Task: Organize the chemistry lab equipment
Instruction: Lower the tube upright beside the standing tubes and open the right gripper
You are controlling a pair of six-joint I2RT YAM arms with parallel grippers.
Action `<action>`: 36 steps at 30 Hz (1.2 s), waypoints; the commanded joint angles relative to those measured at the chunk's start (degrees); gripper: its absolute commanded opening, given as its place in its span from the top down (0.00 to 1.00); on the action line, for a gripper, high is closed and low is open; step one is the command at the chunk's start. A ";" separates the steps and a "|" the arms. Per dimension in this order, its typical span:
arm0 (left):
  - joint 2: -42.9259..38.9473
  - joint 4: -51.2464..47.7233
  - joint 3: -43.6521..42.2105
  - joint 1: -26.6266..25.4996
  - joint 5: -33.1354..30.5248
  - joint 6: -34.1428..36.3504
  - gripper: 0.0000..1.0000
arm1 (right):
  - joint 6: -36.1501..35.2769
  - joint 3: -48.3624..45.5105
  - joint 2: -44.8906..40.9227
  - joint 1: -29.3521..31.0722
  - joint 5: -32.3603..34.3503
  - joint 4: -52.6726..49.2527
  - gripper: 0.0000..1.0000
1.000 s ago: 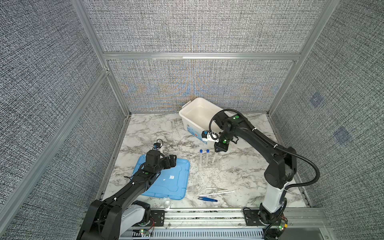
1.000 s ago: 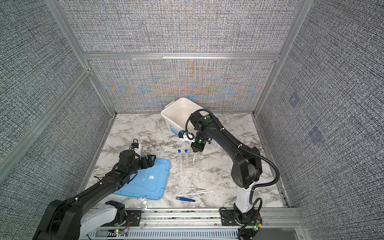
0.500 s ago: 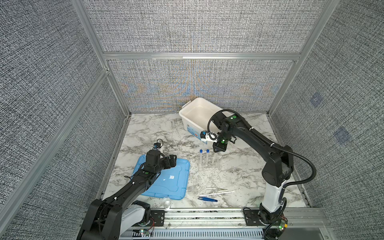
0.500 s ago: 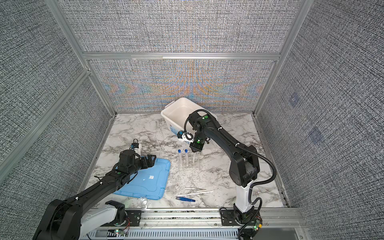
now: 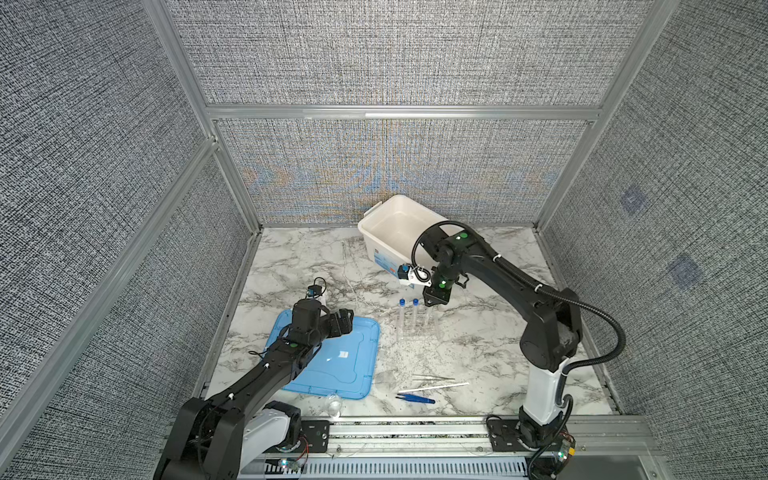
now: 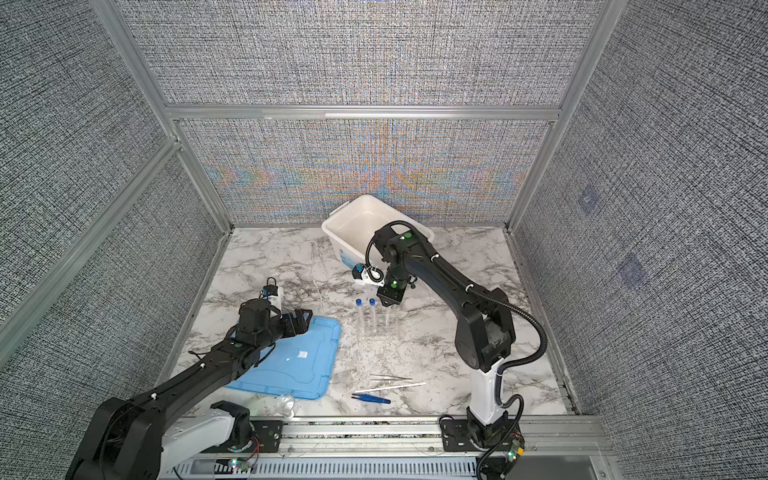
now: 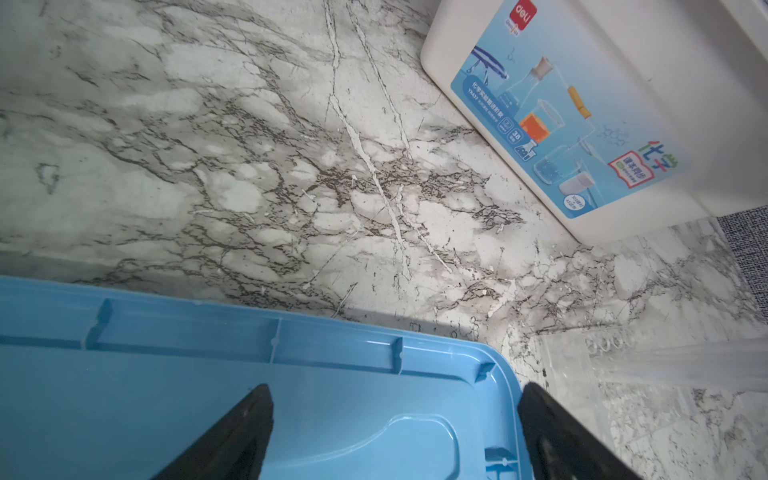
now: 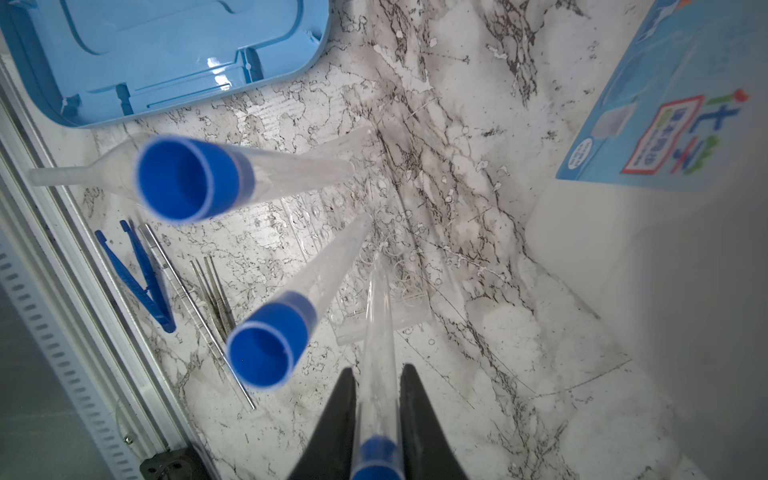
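Over the last second the right pincer (image 8: 378,368) has sunk a little and drifted toward the left of the frame in both top views. This brings the third blue-capped tube (image 8: 376,316) down at the clear rack (image 5: 417,331) in the middle of the counter (image 5: 299,266). Its jaws are nearly closed, pinching that tube just below the cap. The tube's lower end reaches the rack in the right wrist view, though whether it is fully seated cannot be told. Two other tubes (image 5: 401,311) stand upright in the rack just beside it. The left pincer (image 7: 395,386) has not moved. It is spread wide and empty above the light-blue lid (image 5: 340,365) at lower left. The tube set therefore looks almost racked. The blue tweezers (image 5: 415,399), silver tweezers (image 5: 432,377) and white stick (image 5: 434,387) at lower centre, and a glass dish (image 5: 333,404) by the lid's near edge, appear yet to be handled.
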 commanded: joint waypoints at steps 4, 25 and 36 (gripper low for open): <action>-1.68 -0.43 -0.40 -0.01 -1.33 0.43 0.07 | -0.20 0.42 0.11 0.14 -0.46 -0.52 0.80; -1.46 -0.52 -0.30 0.04 -0.89 0.44 0.07 | -0.09 1.59 0.71 1.11 0.43 -1.48 0.81; -1.73 -0.70 -0.24 0.06 -0.78 0.43 0.07 | 0.42 0.26 -0.17 1.11 0.50 -0.87 0.80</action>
